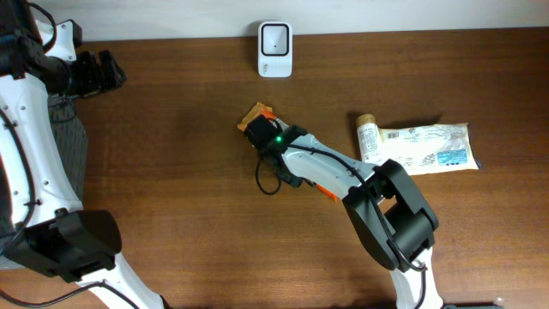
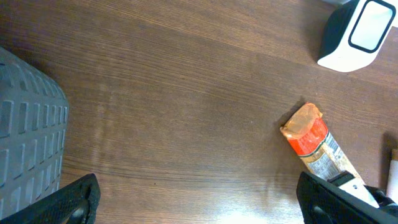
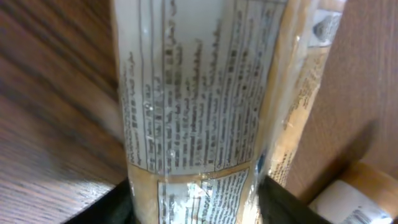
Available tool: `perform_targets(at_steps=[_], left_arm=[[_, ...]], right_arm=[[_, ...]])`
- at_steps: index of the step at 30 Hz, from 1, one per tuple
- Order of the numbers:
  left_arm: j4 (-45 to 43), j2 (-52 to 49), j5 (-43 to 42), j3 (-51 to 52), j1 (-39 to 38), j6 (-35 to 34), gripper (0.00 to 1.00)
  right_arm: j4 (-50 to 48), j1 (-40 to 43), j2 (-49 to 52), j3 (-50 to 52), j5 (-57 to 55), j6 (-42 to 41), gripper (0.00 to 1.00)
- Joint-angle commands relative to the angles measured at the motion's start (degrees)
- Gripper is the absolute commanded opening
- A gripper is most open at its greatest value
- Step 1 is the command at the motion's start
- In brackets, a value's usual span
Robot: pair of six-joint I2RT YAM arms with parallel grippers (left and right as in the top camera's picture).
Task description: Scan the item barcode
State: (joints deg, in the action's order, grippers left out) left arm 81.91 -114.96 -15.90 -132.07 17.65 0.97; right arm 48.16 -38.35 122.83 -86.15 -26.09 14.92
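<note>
**Figure. Right arm at the packet, left arm withdrawn to the table corner.**

(a) Right gripper [image 1: 261, 129], dark, two-fingered, reaching in low over the brown wooden table [image 1: 171, 189].

(b) Long orange-and-tan snack packet in clear printed film [image 3: 199, 93]. It lies between the right gripper's fingers, and its orange end pokes out beyond the fingertips. The wrist view shows one dark finger on each long edge of the packet. Whether they press it or merely flank it cannot be told.

(c) White barcode scanner with a dark square window [image 1: 274, 39]. It stands beyond the right fingertips, apart from the packet's end and just inside the table's far edge. A strip of bare wood lies between packet and scanner.

(d) White tube with a tan cap [image 1: 368, 137] and, touching its right side, a flat white pouch with a blue label [image 1: 429, 148]. Both lie behind the right gripper, beside the arm's elbow.

(e) Left gripper [image 1: 110, 73], its fingers spread wide and holding nothing. It sits near the far-left corner, well apart from the packet. A broad stretch of bare wood lies between its fingertips and the right gripper.

(f) Grey ribbed object [image 2: 31, 124], beside the left gripper at the table's left edge. What it is cannot be told.
</note>
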Motion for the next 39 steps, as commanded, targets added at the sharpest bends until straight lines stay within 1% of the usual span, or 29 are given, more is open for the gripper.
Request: perform_targets(at_steps=[1, 3, 4, 6, 7, 9, 10, 11, 13, 14, 15, 16, 17, 19, 20, 22, 23, 26, 27, 28, 29, 30, 31, 32, 34, 35, 36, 37, 39], left_arm=[[0.0, 0.5, -0.2, -0.4, 0.2, -0.1, 0.99], [0.0, 0.5, -0.2, -0.4, 0.2, -0.1, 0.99], [0.0, 0.5, -0.2, -0.4, 0.2, -0.1, 0.99], [0.0, 0.5, -0.2, -0.4, 0.2, -0.1, 0.99], [0.1, 0.5, -0.2, -0.4, 0.2, -0.1, 0.99], [0.0, 0.5, -0.2, -0.4, 0.2, -0.1, 0.99], [0.1, 0.5, -0.2, -0.4, 0.2, -0.1, 0.99], [0.0, 0.5, -0.2, -0.4, 0.2, -0.1, 0.99], [0.0, 0.5, -0.2, -0.4, 0.2, -0.1, 0.99], [0.0, 0.5, -0.2, -0.4, 0.2, -0.1, 0.99], [0.0, 0.5, -0.2, -0.4, 0.2, -0.1, 0.99], [0.0, 0.5, -0.2, -0.4, 0.2, -0.1, 0.99], [0.0, 0.5, -0.2, -0.4, 0.2, -0.1, 0.99], [0.0, 0.5, -0.2, -0.4, 0.2, -0.1, 0.99], [0.0, 0.5, -0.2, -0.4, 0.2, -0.1, 0.99], [0.0, 0.5, -0.2, -0.4, 0.2, -0.1, 0.99], [0.0, 0.5, -0.2, -0.4, 0.2, -0.1, 0.99], [0.0, 0.5, -0.2, -0.4, 0.2, -0.1, 0.99], [0.0, 0.5, -0.2, -0.4, 0.2, -0.1, 0.99], [0.0, 0.5, -0.2, -0.4, 0.2, -0.1, 0.99], [0.0, 0.5, -0.2, -0.4, 0.2, -0.1, 0.99], [0.0, 0.5, -0.2, -0.4, 0.2, -0.1, 0.99], [0.0, 0.5, -0.2, -0.4, 0.2, -0.1, 0.99], [0.0, 0.5, -0.2, -0.4, 0.2, -0.1, 0.99], [0.0, 0.5, -0.2, -0.4, 0.2, -0.1, 0.99], [0.0, 0.5, -0.2, -0.4, 0.2, -0.1, 0.99], [0.0, 0.5, -0.2, -0.4, 0.2, -0.1, 0.99], [0.0, 0.5, -0.2, -0.4, 0.2, -0.1, 0.99], [0.0, 0.5, -0.2, -0.4, 0.2, -0.1, 0.99]], right_arm=[[1.5, 0.1, 1.4, 2.4, 0.5, -1.2, 0.4], [2.0, 0.1, 1.4, 2.2, 0.5, -1.9, 0.19], [3.0, 0.1, 1.3, 1.5, 0.5, -2.0, 0.1], [6.3, 0.1, 1.2, -1.1, 0.6, -4.1, 0.04], [8.4, 0.1, 1.0, -3.0, 0.8, -5.7, 0.04], [14.8, 0.1, 0.7, -9.2, 7.4, -6.0, 0.04], [20.3, 0.1, 0.6, -15.3, 15.8, -6.0, 0.04], [24.1, 0.1, 0.6, -20.6, 27.0, -5.9, 0.04], [26.3, 0.1, 0.6, -26.0, 49.0, -4.2, 0.04], [25.2, 0.2, 0.6, -26.9, 60.1, -4.2, 0.04], [23.9, 0.2, 0.7, -26.8, 67.4, -4.2, 0.04], [21.2, 0.2, 0.8, -25.8, 74.4, -4.5, 0.04], [17.6, 0.2, 1.1, -23.9, 77.5, -7.3, 0.04], [10.5, 0.2, 1.7, -19.6, 79.1, -14.4, 0.04], [4.3, 0.2, 1.8, -14.8, 79.4, -20.0, 0.04], [-0.6, 0.2, 1.8, -10.3, 77.2, -24.5, 0.04], [-1.6, 0.2, 1.8, -8.1, 70.4, -27.7, 0.04], [-0.2, 0.9, 1.8, -6.6, 54.0, -29.0, 0.05], [0.5, 1.7, 1.8, -6.7, 49.9, -29.0, 0.1], [1.2, 2.4, 1.8, -6.7, 46.5, -29.0, 0.21], [2.3, 3.4, 1.7, -6.7, 43.2, -28.9, 0.28], [3.7, 5.0, 1.6, -6.8, 39.3, -28.9, 0.38], [6.3, 6.9, 1.6, -7.9, 35.1, -28.7, 0.44], [9.0, 8.4, 1.5, -9.7, 32.3, -28.3, 0.47], [16.1, 10.7, 1.2, -16.8, 32.1, -23.0, 0.54], [18.1, 10.7, 1.2, -19.6, 33.4, -20.9, 0.57], [19.2, 10.4, 1.2, -22.0, 39.7, -17.1, 0.69], [18.7, 10.0, 1.2, -22.2, 45.2, -14.6, 0.98], [16.3, 9.1, 1.3, -19.9, 47.0, -14.5, 0.99]])
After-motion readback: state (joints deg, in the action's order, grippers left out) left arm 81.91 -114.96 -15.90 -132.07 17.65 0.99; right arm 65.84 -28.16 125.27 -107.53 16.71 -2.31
